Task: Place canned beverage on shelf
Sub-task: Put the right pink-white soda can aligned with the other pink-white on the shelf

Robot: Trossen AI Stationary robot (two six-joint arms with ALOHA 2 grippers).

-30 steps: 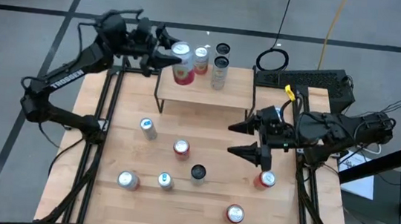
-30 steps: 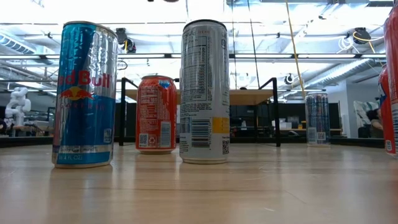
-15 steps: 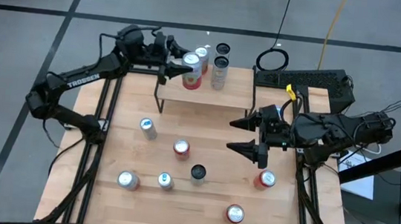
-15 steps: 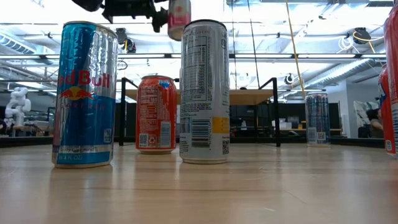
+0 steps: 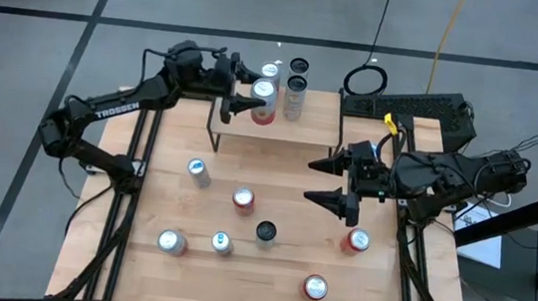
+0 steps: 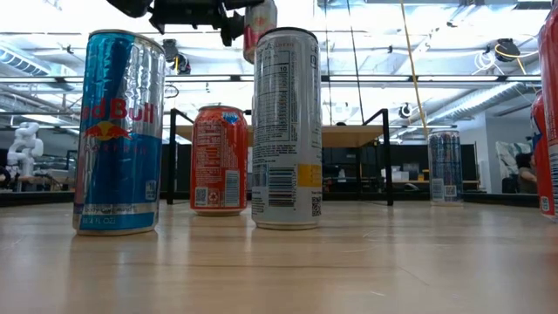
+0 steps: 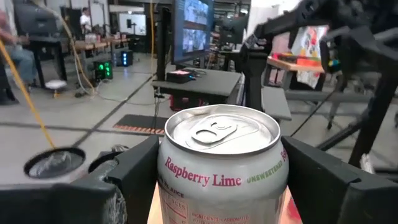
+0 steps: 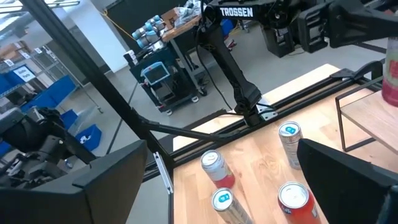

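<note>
A white and pink can (image 7: 221, 163) labelled Raspberry Lime is gripped by my left gripper (image 5: 251, 96). It hangs over the left part of the shelf (image 5: 296, 131), a small wood-topped stand on thin black legs. In the low view the can (image 6: 260, 22) shows high above the shelf's top (image 6: 349, 135). Three other cans (image 5: 295, 91) stand at the shelf's far edge. My right gripper (image 5: 342, 184) is open and hangs over the table right of the middle, with nothing between its fingers. My left gripper pinches the can's side wall (image 7: 163, 177) between its two fingers (image 7: 134, 183), one on each side, just below the rim. The fingers lie level and reach in from the table's left. The can is upright, top up, and lifted clear of the shelf.
Several loose cans stand on the tabletop: a silver one (image 5: 199, 171), a red one (image 5: 243, 200), a dark-topped tall one (image 5: 266, 232), others near the front (image 5: 171, 242) and by my right gripper (image 5: 357, 242). Black frame rails (image 5: 135, 187) run along both table sides.
My left gripper has carried the can toward the table's right edge and down, still over the shelf's left part. The can leaned at first and now stands nearly upright. It has come into the top of the low view.
</note>
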